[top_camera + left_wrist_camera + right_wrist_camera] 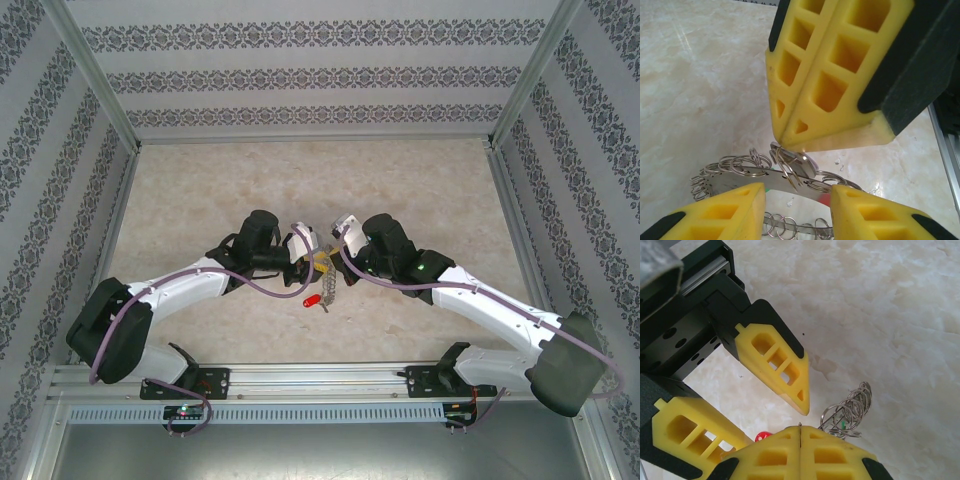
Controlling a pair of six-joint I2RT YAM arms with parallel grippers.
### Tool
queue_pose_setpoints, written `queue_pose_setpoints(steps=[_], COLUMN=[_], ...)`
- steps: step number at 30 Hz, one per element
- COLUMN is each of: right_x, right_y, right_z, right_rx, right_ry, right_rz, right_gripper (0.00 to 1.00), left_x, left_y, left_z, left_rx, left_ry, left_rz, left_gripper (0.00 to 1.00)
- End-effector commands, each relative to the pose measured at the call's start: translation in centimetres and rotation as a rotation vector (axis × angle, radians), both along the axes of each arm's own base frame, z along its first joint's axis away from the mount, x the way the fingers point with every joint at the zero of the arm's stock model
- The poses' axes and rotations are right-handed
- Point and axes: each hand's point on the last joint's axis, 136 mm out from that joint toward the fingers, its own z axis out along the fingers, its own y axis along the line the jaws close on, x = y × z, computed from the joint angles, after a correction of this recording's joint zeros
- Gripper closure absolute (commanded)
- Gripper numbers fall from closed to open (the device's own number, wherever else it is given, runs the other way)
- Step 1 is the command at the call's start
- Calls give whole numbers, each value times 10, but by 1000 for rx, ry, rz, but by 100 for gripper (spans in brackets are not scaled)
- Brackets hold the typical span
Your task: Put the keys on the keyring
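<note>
- Patterned wallpaper panels [300,80] enclose a beige marbled desk [200,190]. An aluminium rail [320,378] along the near edge carries both arm bases.
- Both arms converge on the desk centre, where the keyring [322,265] sits between the two end effectors.
- Right end effector [785,140]: the fingers are pressed flat together, and their tips pinch the rim of the keyring from above. This unit holds the ring.
- Left end effector [797,192]: the fingers stand partly apart, one on each side of the ring's flat band. Contact with the band cannot be confirmed.
- Governing relation: in the left wrist view, the band runs crosswise from one left finger to the other. It lies directly ahead of the left end effector and just below the right fingertips.
- The red tag [312,300] shows just beside the ring, toward the arm bases. A green tag [844,425] shows among the wire loops beside the right fingers. Whether either key is threaded cannot be told.
- Judgement: the coming move depends on the left fingers meeting the band squarely across its width.
</note>
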Motion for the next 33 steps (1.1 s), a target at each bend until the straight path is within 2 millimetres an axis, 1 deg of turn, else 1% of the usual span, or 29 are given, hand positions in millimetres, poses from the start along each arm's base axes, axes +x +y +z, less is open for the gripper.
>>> queue_pose_setpoints(steps=[1,7,14,20,27,33], right_x=[0,0,-2,-2,-2,-3], right_y=[10,10,9,7,7,9], right_z=[15,15,13,13,11,12], right_rx=[33,33,33,30,27,33], right_ry=[-31,-31,-26,-29,-25,-21], right_rz=[31,33,33,29,29,40], right_gripper=[100,100,100,100,100,100], left_x=[9,10,9,9,9,8], left_y=[-11,-11,-11,-7,-4,-6], left_z=[20,20,18,15,13,16], left_rx=[-49,-50,-37,-10,22,9], left_ry=[-48,-53,-50,-64,-67,-69], left_rz=[3,6,-1,6,2,-8], left_gripper=[61,63,74,75,80,80])
